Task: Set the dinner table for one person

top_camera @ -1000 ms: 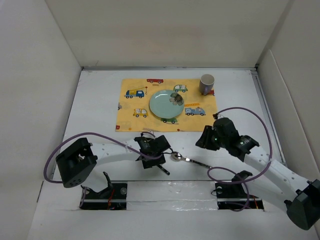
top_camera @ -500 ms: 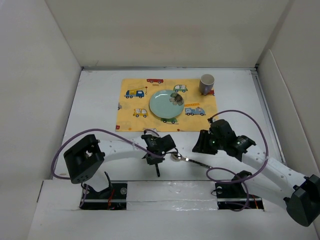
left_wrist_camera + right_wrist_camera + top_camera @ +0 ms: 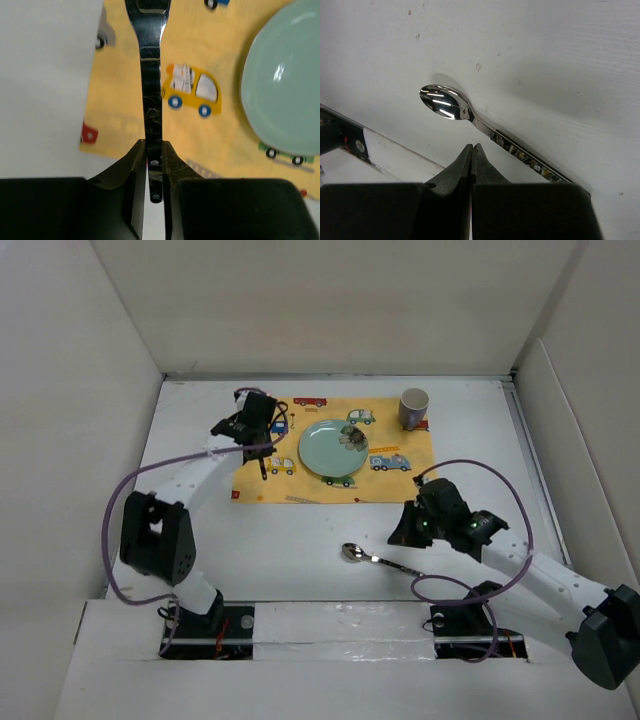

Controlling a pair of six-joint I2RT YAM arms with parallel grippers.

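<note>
My worktop (image 3: 300, 530), the white dinner table boxed in by white walls (image 3: 80, 360), is filling the overhead view and carrying everything else.

At the far left, my left tool (image 3: 154, 155) is pinching the handle of a dark fork (image 3: 151, 75). I judge it a fork from the way it widens, since its head is running out of the wrist view. I am holding it lengthways over the left edge of the yellow placemat (image 3: 270, 490), beside the plate (image 3: 330, 452), because that is probably where a fork belongs in a place setting. It is hanging above the mat, and I cannot tell whether its tip is touching.

The pale green plate is sitting at the middle of the mat, ready as the centre of the setting, with a small greyish item on its far right rim that I cannot identify. The cup (image 3: 414, 407) is standing upright at the mat's far right corner.

Nearer me and right of centre, the spoon (image 3: 442, 102) is lying flat on bare worktop, well apart from the mat and not yet placed. My right tool (image 3: 472, 150) is hovering by its handle with the fingers pressed together on nothing, so a pickup would first call for spreading them.

Counted: two tools, one fork, one placemat, one plate, one cup, one spoon.
</note>
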